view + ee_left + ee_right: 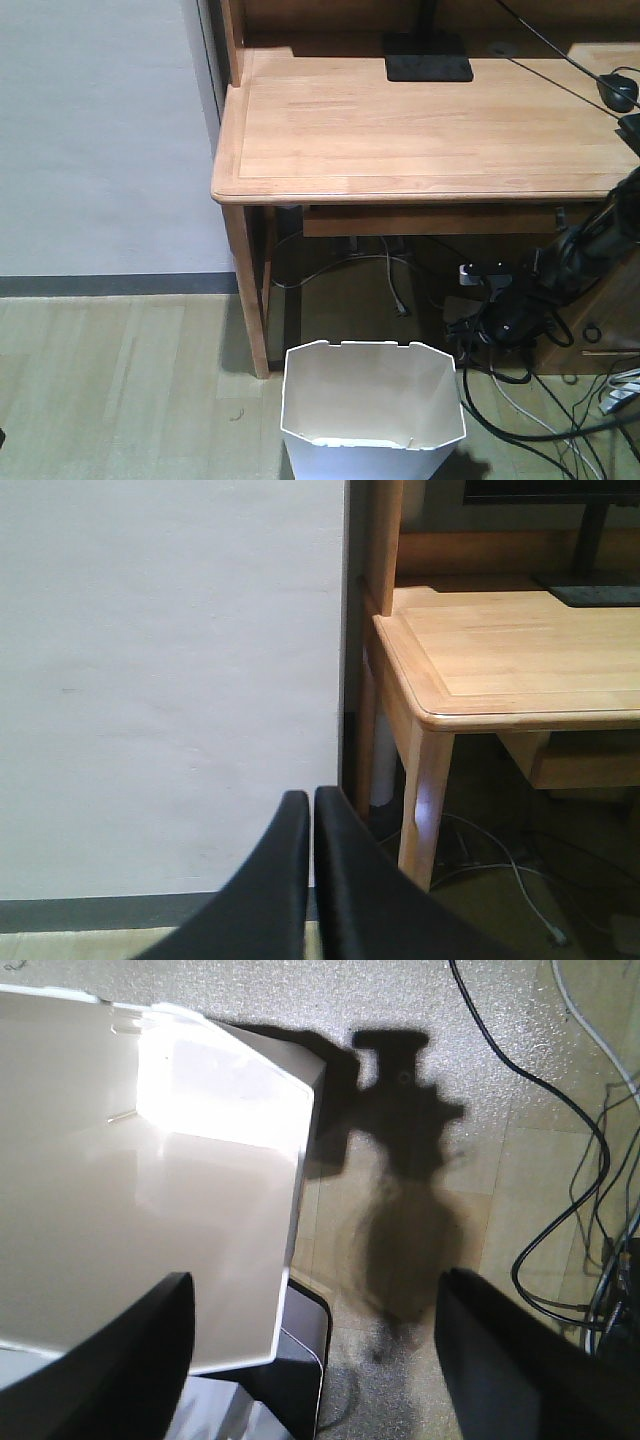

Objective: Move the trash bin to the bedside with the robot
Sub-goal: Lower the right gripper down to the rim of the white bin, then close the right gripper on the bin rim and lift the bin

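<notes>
The white trash bin (370, 400) stands on the floor in front of the desk, its cream inside facing up. In the right wrist view the bin (150, 1180) fills the left half. My right gripper (315, 1290) is open above its right wall: the left finger (140, 1350) is over the inside, the right finger (500, 1350) over the floor outside. Nothing is gripped. My black right arm (590, 245) reaches in from the right with trailing cables. My left gripper (312, 795) is shut and empty, pointing at the wall beside the desk. The bedside is out of view.
A light wooden desk (400, 130) stands just behind the bin, with a monitor base (428, 58) and a mouse (620, 92) on it. Its front leg (250, 290) is left of the bin. Loose cables (540, 420) lie on the floor to the right. A pale wall (100, 130) is at left.
</notes>
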`<state>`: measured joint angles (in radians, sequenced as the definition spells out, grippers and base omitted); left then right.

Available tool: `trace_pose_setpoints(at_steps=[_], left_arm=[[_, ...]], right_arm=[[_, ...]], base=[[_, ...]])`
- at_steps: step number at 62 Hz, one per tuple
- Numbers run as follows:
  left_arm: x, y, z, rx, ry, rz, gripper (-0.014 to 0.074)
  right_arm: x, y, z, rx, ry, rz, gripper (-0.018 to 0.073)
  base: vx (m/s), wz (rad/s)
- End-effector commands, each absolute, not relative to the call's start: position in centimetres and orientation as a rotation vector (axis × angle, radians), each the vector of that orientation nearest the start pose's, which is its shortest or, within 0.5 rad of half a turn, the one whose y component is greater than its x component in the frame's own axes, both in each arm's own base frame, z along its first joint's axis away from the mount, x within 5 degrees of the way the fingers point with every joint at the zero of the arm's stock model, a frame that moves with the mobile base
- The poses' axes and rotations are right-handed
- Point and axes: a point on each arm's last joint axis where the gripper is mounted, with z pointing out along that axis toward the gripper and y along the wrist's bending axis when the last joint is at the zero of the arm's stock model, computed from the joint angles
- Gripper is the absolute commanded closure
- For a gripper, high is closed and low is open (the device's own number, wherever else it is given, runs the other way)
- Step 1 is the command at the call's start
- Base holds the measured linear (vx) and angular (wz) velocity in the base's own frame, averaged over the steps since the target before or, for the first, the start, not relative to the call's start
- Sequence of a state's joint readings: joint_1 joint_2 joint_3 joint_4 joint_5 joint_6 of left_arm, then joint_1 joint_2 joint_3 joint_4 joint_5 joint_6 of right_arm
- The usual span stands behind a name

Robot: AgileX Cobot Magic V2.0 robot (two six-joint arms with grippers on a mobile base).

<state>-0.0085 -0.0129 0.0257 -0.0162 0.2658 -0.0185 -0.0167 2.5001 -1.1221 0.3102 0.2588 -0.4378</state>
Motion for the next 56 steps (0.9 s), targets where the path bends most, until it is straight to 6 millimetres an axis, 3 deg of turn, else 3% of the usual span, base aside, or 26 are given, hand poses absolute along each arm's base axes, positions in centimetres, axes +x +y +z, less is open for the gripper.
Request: trace_pose_setpoints(at_steps=[1,18,56], left_arm=[[5.6,-0.1,18.2,-0.020,1.699,-0.044,0.0602],[5.6,-0.1,18.2,-0.020,1.699,-0.044,0.0602],[5.6,-0.1,18.2,-0.020,1.699,-0.044,0.0602]], right_arm=[[35.9,0.1,-5.8,-0.214,3.037,0.106,0.0059],[36.2,0.1,-9.8,-0.223,3.084,0.118,0.0057],[36.9,0.6,-16.9,-0.158,3.199,0.228,0.0056]], base=[[0.00,0.00],[0.00,0.00],[0.00,0.00]])
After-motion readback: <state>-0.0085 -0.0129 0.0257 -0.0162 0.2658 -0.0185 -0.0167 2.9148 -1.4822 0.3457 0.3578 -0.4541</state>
